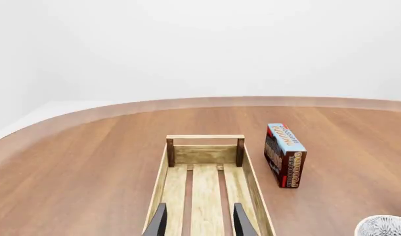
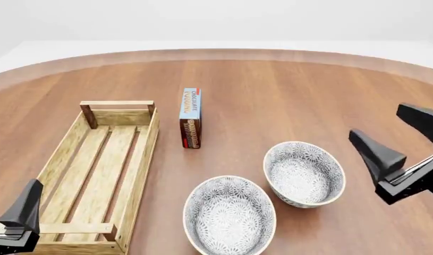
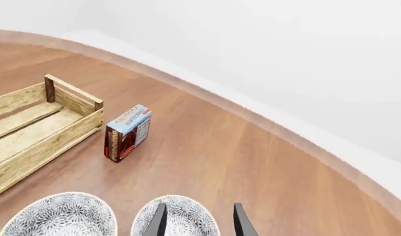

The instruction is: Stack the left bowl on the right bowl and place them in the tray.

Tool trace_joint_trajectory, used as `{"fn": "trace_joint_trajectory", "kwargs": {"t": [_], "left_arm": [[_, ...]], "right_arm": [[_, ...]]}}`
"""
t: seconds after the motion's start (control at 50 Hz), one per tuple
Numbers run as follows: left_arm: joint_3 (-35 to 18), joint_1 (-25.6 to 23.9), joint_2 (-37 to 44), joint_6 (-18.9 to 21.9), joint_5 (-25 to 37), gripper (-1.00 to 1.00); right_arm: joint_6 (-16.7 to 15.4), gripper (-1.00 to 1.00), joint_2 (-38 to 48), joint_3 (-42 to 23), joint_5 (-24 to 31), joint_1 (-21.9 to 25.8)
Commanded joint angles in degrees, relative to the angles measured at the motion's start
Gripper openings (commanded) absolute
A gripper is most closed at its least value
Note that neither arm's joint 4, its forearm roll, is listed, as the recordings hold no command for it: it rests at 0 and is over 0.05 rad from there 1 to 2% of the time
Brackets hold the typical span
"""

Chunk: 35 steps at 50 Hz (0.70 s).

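Observation:
Two grey-and-white patterned bowls stand on the wooden table. The left bowl [image 2: 229, 217] is nearer the front edge and the right bowl [image 2: 304, 173] is just beyond it; their rims almost touch. The long light-wood tray [image 2: 142, 159] lies empty at the left. My left gripper [image 2: 12, 183] is open and empty above the tray's near end; the left wrist view shows its fingers [image 1: 159, 221] over the slats [image 1: 207, 182]. My right gripper [image 2: 375, 119] is open and empty, to the right of the right bowl. In the right wrist view its fingers [image 3: 239, 219] hang over the right bowl [image 3: 190, 221].
A small upright blue-and-brown chocolate box [image 2: 190, 118] stands between the tray's far end and the bowls. It also shows in the left wrist view [image 1: 284, 155] and the right wrist view [image 3: 127, 132]. The table's curved far edge [image 2: 223, 53] runs behind everything.

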Motion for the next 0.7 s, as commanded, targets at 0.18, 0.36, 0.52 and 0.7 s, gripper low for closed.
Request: {"fn": "trace_joint_trajectory", "kwargs": {"t": [0.18, 0.36, 0.52, 0.7], "left_arm": [[0.00, 0.00, 0.00, 0.00, 0.00, 1.00], [0.00, 0.00, 0.00, 0.00, 0.00, 1.00], [0.00, 0.00, 0.00, 0.00, 0.00, 1.00], [0.00, 0.00, 0.00, 0.00, 0.00, 1.00]], "right_arm": [[-10.27, 1.00, 25.66, -16.99, 6.22, 15.64], [-12.44, 1.00, 37.01, -21.73, 11.46, 23.38], [-12.98, 1.00, 46.11, -23.59, 13.75, 27.80], [-11.11, 1.00, 53.02, -26.83, 15.29, 28.57]]}}
